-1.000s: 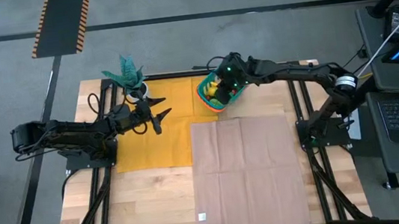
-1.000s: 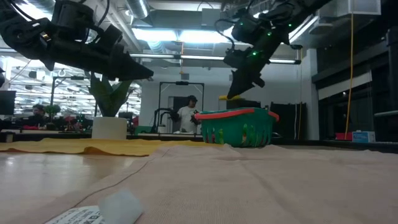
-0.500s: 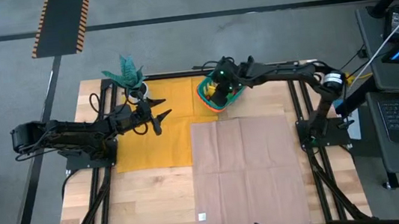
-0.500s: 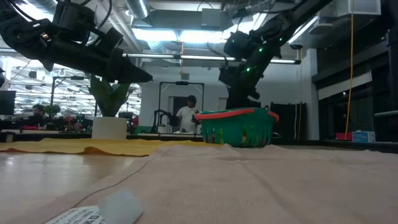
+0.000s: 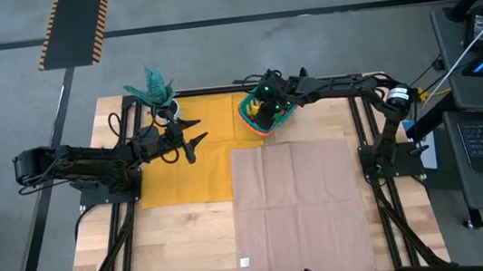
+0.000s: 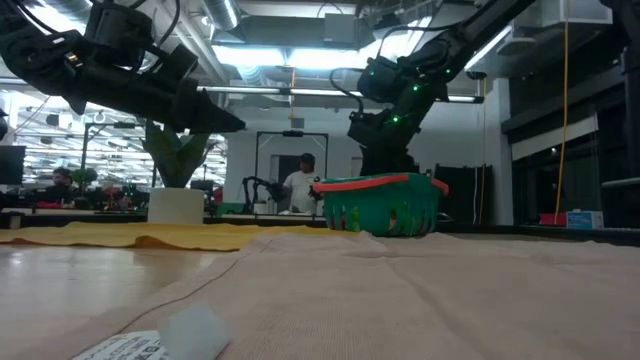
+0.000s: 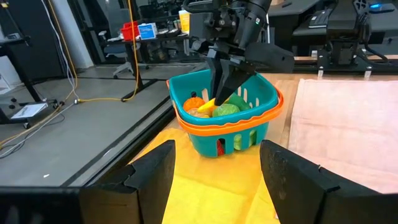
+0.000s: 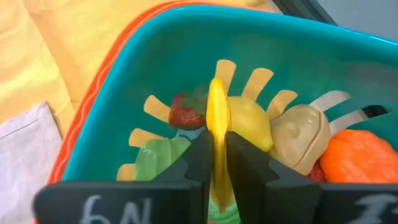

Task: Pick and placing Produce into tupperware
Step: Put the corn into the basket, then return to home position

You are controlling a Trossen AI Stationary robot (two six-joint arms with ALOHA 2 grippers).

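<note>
The teal tupperware [image 5: 247, 119] with an orange-red rim stands at the far middle of the table, on the yellow cloth's right edge. Inside it [image 8: 186, 56] lie a toy lemon [image 8: 249, 121], a red strawberry [image 8: 185, 115], a green piece [image 8: 155, 158], a beige piece [image 8: 301, 134] and an orange one [image 8: 357, 155]. My right gripper [image 5: 263, 106] reaches down into the container, starting to open around a thin yellow toy fruit [image 8: 217, 118]. In the low view the rim [image 6: 375, 183] hides its fingertips. My left gripper [image 5: 190, 135] hovers open over the yellow cloth, left of the container [image 7: 214, 134]. My right gripper has the thin yellow toy fruit [image 7: 208, 104] between its two fingers [image 8: 200, 155], across its narrow width, coming from above and slanting down into the tupperware. The fruit's free end [image 8: 216, 90] sticks out past the fingertips, just over the lemon and the strawberry. Whether it rests on them, I cannot tell.
A teal potted plant in a white pot [image 5: 157, 92] stands at the far edge, left of the container. A yellow cloth [image 5: 181, 165] and a tan cloth [image 5: 297, 207] cover the table. A small white object [image 6: 195, 325] lies near the front edge. People sit beyond the table [image 6: 300, 185].
My right gripper has moved a little toward the table's left and down into the tupperware, carrying the yellow toy fruit from above the rim to below it. It has started to open around the fruit.
</note>
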